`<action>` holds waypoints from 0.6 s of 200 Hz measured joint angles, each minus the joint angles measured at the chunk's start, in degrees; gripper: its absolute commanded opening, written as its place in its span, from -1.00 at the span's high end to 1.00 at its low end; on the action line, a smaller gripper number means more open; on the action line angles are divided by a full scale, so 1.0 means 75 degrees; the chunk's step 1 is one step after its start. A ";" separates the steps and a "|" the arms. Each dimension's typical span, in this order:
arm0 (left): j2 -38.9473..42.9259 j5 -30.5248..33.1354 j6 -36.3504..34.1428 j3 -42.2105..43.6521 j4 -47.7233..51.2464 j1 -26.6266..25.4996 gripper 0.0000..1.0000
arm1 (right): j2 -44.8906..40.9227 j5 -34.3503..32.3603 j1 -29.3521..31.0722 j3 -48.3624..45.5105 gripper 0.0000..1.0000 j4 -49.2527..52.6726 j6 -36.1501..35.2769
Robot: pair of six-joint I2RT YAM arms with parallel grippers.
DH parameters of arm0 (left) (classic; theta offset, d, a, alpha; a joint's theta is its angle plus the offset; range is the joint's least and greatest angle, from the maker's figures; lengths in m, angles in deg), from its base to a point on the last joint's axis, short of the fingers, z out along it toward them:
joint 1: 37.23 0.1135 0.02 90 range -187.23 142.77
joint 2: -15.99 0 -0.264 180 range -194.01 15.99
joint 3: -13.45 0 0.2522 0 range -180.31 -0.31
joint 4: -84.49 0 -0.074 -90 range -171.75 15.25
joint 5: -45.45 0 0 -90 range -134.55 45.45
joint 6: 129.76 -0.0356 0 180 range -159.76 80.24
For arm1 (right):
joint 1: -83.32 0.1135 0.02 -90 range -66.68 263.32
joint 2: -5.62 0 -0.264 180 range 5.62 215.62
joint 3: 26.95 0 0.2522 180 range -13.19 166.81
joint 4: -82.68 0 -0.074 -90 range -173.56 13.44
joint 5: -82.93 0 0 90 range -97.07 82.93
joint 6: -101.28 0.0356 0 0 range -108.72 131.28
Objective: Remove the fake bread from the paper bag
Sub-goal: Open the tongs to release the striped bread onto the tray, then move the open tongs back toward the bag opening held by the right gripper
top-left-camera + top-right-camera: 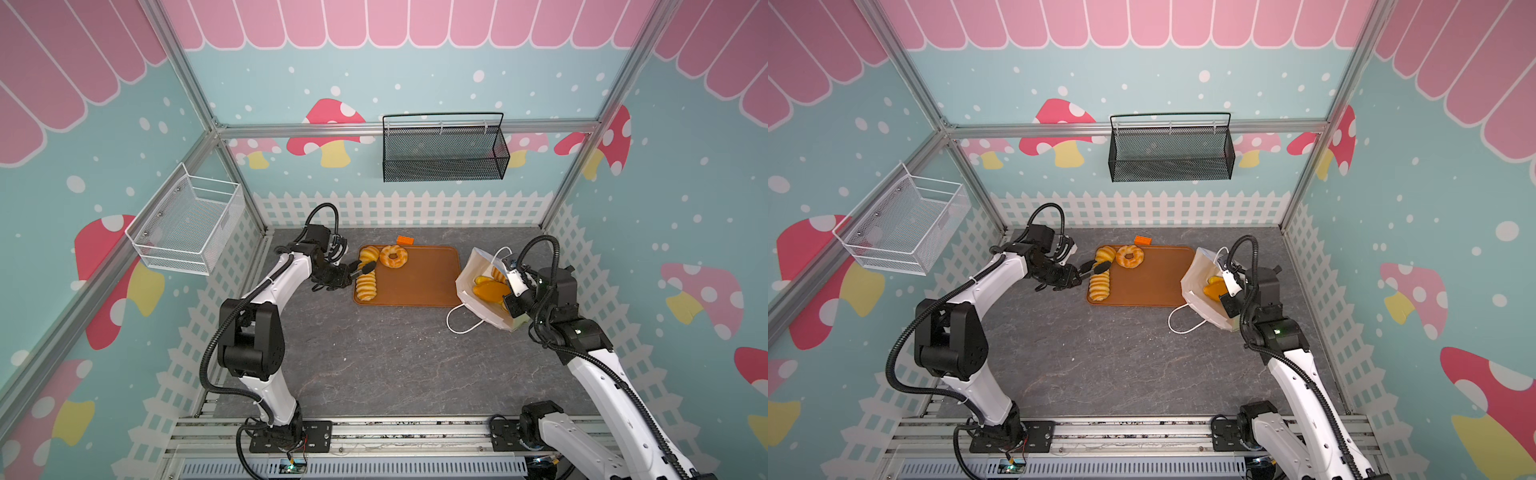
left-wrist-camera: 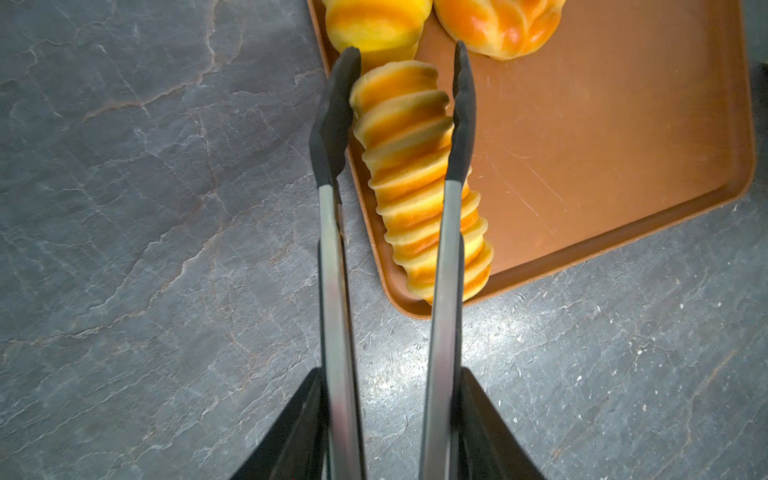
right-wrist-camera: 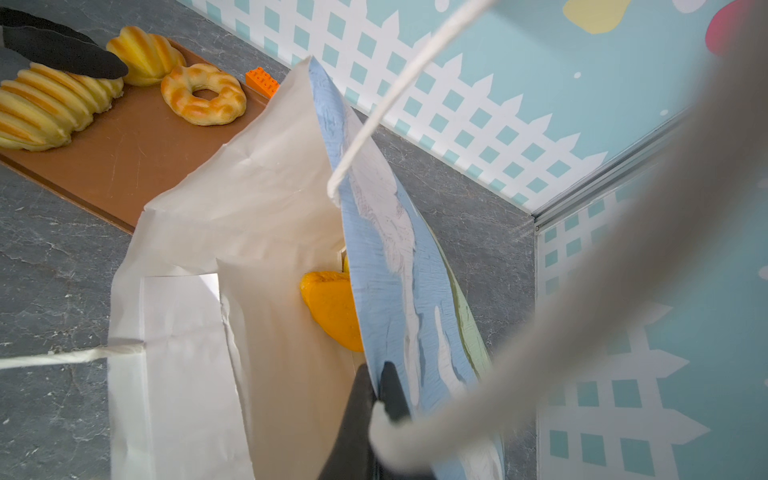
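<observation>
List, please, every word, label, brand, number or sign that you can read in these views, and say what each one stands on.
None: no word, number or brand can be read in any view.
paper bag: blue sky-and-cloud print only, no lettering.
orange toy brick: plain studs; any mark on them is too small to read.
tray and tongs: no writing visible.
</observation>
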 measured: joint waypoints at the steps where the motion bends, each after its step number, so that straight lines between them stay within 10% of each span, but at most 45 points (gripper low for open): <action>1: 0.0003 0.0000 0.0000 0.0000 0.0000 0.0000 0.07 | 0.0000 0.0000 0.0000 0.0000 1.00 0.0000 0.0000; 120: 0.0766 0.0131 0.0000 0.0000 0.0000 0.0032 0.07 | -0.0006 0.0000 0.0000 0.0108 1.00 0.0020 -0.0006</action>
